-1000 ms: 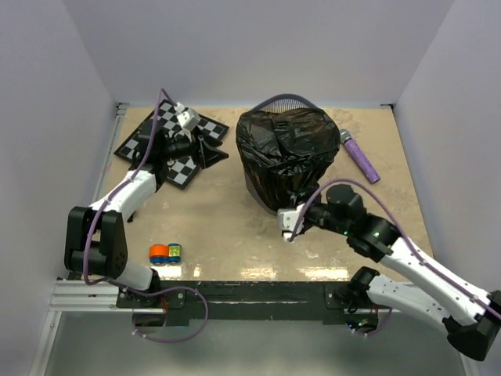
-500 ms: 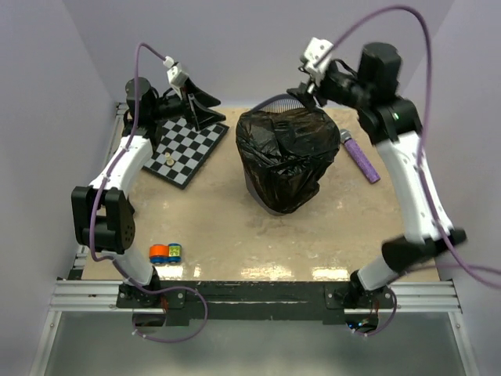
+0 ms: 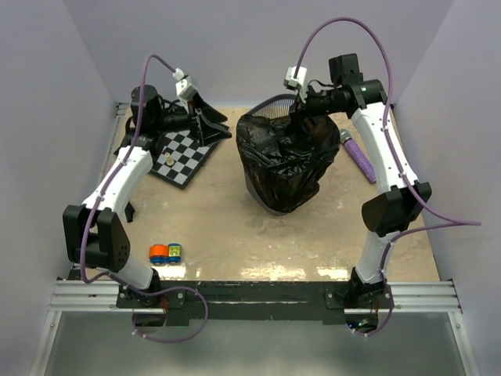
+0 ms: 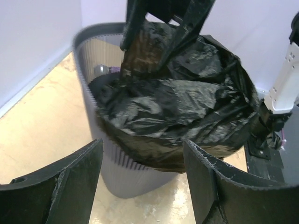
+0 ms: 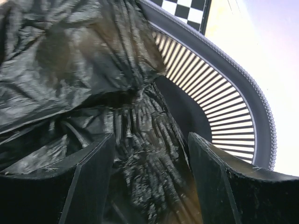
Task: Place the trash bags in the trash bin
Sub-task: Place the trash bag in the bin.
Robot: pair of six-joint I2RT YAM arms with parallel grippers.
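The grey mesh trash bin (image 3: 270, 104) stands mid-table. A large crinkly black trash bag (image 3: 286, 157) lies bunched over its mouth and hangs down its front and right side. My right gripper (image 3: 301, 110) hangs over the bin's back rim, open, with a ridge of the bag (image 5: 149, 154) between its fingers. The bin's ribbed inner wall (image 5: 224, 116) shows behind. My left gripper (image 3: 218, 129) is open and empty, left of the bin above the checkerboard, pointing at it. In the left wrist view (image 4: 142, 145) I see the bin (image 4: 117, 172), the bag (image 4: 177, 112) and the right gripper's fingers (image 4: 196, 18) above.
A black-and-white checkerboard (image 3: 184, 153) lies at the back left under my left arm. A purple glittery microphone (image 3: 360, 157) lies right of the bin. Small orange and blue toys (image 3: 166, 252) sit near the front left edge. Walls close in the back and sides.
My right arm swung from low in front of the bin up and over to its back rim. My left gripper rose a little higher above the checkerboard.
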